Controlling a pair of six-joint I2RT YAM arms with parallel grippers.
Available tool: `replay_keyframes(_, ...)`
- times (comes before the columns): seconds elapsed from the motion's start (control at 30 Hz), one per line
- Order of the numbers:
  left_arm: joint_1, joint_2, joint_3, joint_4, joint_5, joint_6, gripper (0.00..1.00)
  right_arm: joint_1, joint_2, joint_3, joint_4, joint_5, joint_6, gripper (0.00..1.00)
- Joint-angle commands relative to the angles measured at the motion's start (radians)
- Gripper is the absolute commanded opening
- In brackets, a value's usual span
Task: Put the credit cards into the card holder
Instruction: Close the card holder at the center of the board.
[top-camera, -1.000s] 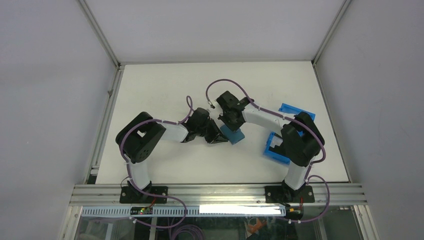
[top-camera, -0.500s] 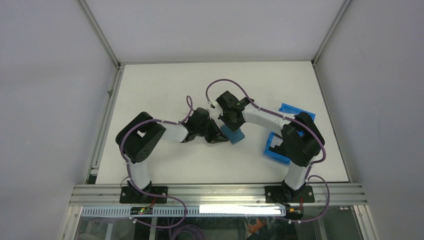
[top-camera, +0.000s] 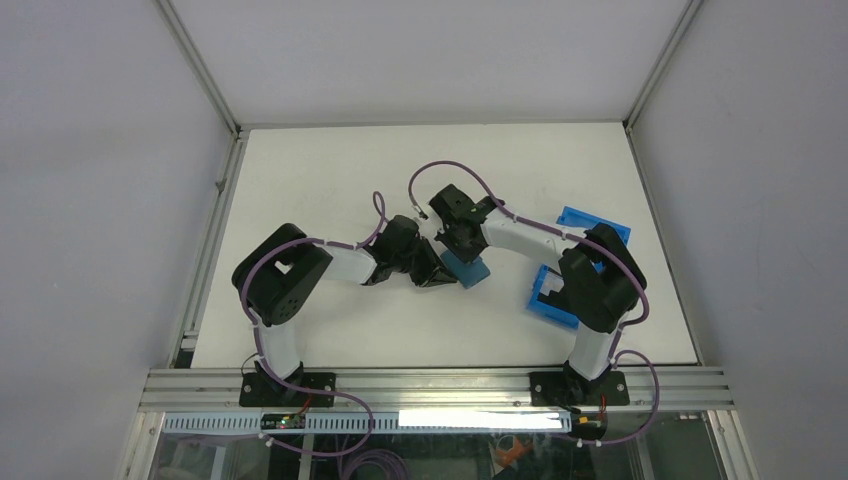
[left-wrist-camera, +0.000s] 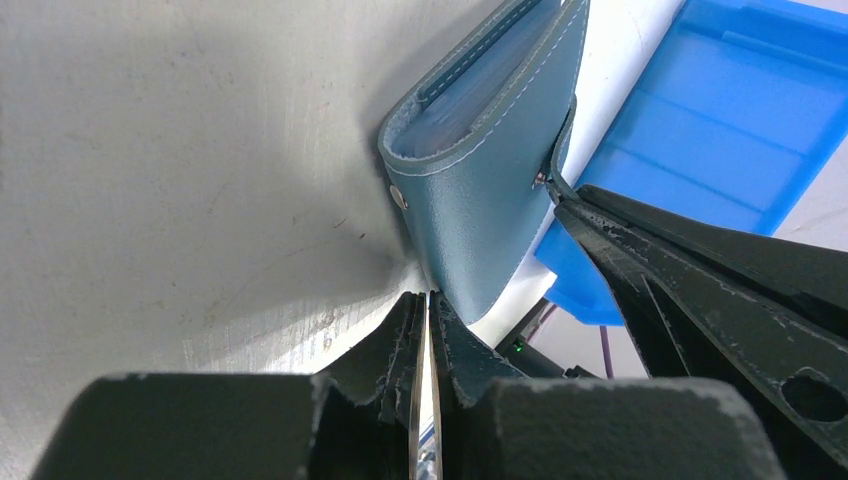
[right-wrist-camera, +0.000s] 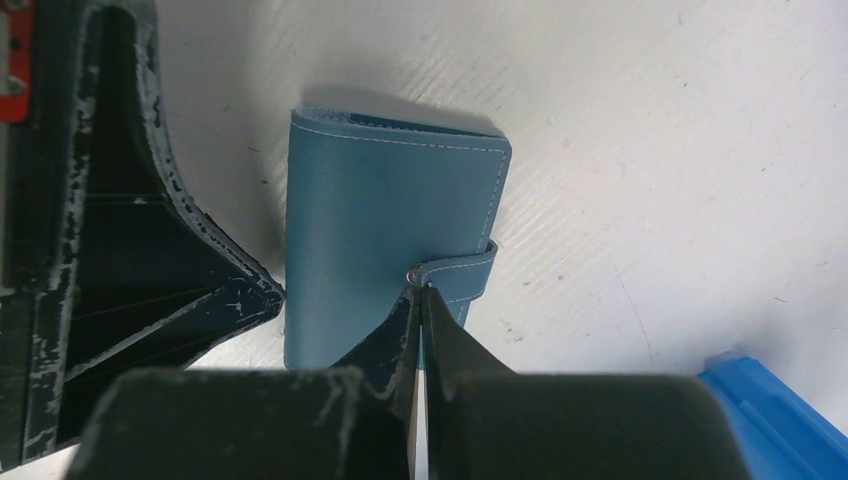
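Card holder (right-wrist-camera: 385, 210): one, folded; left pincer (left-wrist-camera: 422, 298), right pincer (right-wrist-camera: 418, 292) both clenched, touching it.

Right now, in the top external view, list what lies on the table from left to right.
left gripper → card holder → blue bin. The right gripper sits over the card holder, so it is left out.
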Motion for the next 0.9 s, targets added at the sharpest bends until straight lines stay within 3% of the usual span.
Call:
replay_keyframes(0.0, -0.013, 0.007, -0.005, 0.07, 0.023, -0.025, 0.07, 0.006, -0.017, 0.011, 0.035, 0.033, -0.014, 0.0)
replay_keyframes(0.87, -0.014, 0.029, -0.038, 0.173, 0.033, -0.07, 0.07, 0.026, 0.038, 0.014, 0.037, 0.017, -0.011, 0.0)
